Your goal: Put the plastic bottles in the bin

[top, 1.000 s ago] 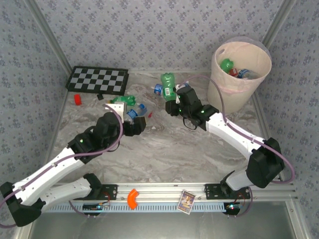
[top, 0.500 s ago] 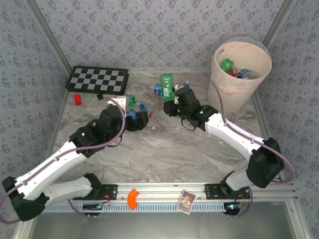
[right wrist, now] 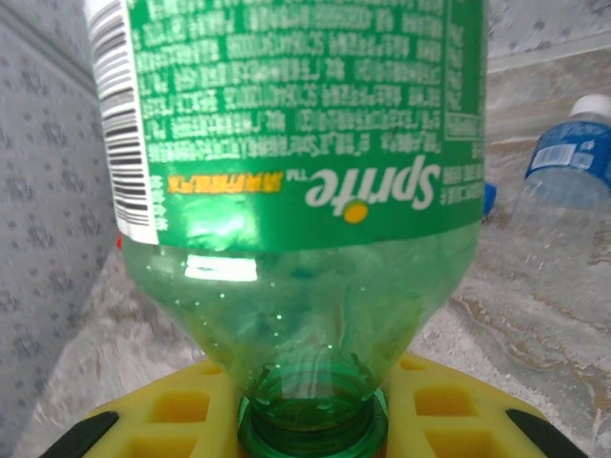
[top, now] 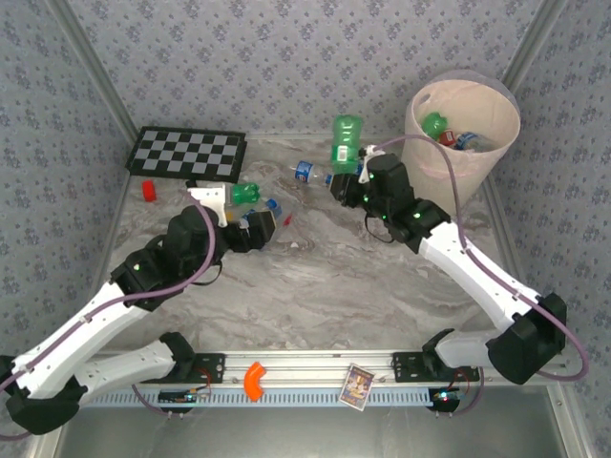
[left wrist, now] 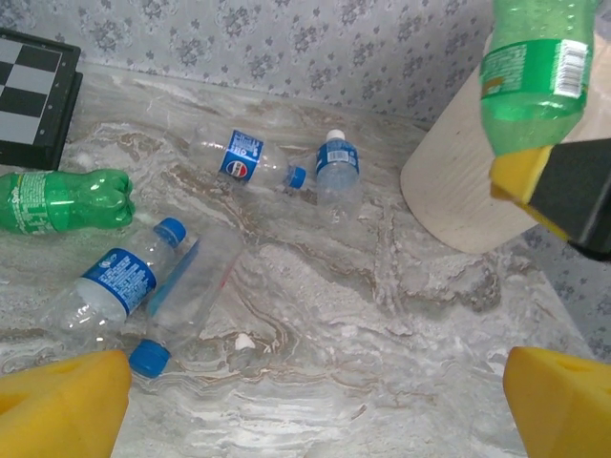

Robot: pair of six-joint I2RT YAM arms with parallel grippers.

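Right fingers (right wrist: 181, 405): clamped on the neck of the green Sprite bottle (right wrist: 305, 191), so you have it held firmly, body pointing away from the wrist.
Sprite bottle position: in the air above the tabletop (top: 325, 286), left of the bin (top: 449, 186) and not over its rim.
Change, right arm: a second ago you held this bottle further left and nearer the clear bottles at the back. It has since swung toward the bin, and the arm is stretched out more.
Left fingers (left wrist: 62, 405): spread wide with nothing between them, hovering over bare tabletop.
Change, left arm: the elbow has drawn back to the left, but the fingers have barely shifted.
Bottles on the tabletop: a green bottle (left wrist: 62, 200) lies beside the checkerboard (left wrist: 29, 95). Two clear blue-capped bottles (left wrist: 115, 281) lie side by side just past your left fingers. A Pepsi-labelled bottle (left wrist: 243, 157) and a blue-labelled bottle (left wrist: 334, 172) lie near the back wall.
Bin contents: one green bottle (top: 434, 124) and what looks like a blue-labelled bottle (top: 468, 141), though the overhead view is too small to be sure.
Elsewhere: a small red block (top: 149, 191) sits by the checkerboard.
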